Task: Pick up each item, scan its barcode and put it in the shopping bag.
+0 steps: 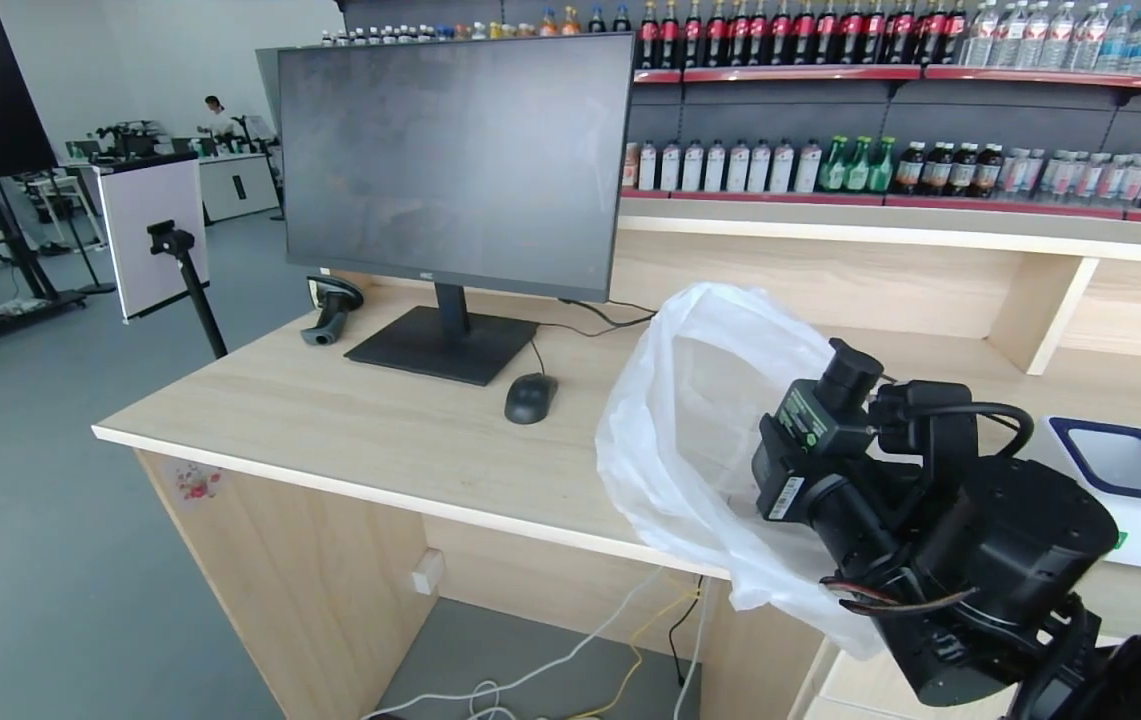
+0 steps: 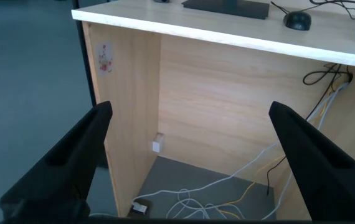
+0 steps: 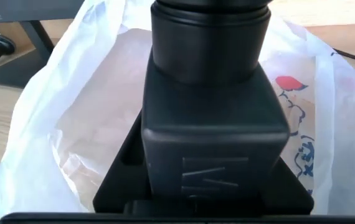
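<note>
The counter (image 1: 350, 430) spans the head view from mid left to the right edge. The monitor (image 1: 455, 160) stands on it, upper centre of the frame. The handheld scanner (image 1: 332, 308) sits on the counter just left of the monitor's base. The mouse (image 1: 530, 397) lies just before the base, toward its right. The shopping bag (image 1: 690, 420) stands right of centre on the counter's front edge and overhangs it. The right arm (image 1: 930, 520) occupies the lower right, in front of the bag. The desktop scanner (image 1: 1125, 465) lies at the right edge, behind the arm. The bottle shelves (image 1: 890, 72) run along the upper right, behind the counter. The cables (image 1: 550, 665) lie under the counter, lower centre.
</note>
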Controlling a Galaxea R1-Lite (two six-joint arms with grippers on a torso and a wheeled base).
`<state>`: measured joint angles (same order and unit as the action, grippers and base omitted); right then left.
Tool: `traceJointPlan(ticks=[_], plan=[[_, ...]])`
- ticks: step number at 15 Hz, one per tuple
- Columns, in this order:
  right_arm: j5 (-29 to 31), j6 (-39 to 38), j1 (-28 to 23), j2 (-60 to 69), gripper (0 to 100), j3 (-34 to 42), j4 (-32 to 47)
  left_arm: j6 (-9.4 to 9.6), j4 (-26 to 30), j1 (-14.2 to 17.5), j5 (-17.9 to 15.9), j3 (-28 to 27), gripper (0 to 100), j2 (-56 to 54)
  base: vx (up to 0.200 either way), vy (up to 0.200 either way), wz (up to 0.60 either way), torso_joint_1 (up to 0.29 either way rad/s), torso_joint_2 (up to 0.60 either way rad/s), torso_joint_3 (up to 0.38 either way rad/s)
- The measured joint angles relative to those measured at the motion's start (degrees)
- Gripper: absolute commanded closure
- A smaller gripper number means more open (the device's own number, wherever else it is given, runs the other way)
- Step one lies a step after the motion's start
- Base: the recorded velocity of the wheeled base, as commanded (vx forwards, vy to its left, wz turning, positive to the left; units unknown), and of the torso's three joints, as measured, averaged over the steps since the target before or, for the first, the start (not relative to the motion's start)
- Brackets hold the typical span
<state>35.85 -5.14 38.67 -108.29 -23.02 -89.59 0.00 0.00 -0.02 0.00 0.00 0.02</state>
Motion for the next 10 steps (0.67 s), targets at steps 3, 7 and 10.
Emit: traceJointPlan(ticks=[3,7,10], plan=[[0.02,0.13,-0.28,-2.6,100,-1.01,-0.32,0.0,0.0,0.02,0.0,0.0,0,0.0,0.0,0.0,0.0,0.0,0.0,0.0],[-0.33,0.88,1.65,-3.73,100,-1.79,-0.35,0.0,0.0,0.02,-0.02,0.0,0,0.0,0.0,0.0,0.0,0.0,0.0,0.0],[-0.38,2.19,4.5,-3.82,100,-1.84,-0.35,0.0,0.0,0.02,-0.02,0.0,0,0.0,0.0,0.0,0.0,0.0,0.0,0.0]])
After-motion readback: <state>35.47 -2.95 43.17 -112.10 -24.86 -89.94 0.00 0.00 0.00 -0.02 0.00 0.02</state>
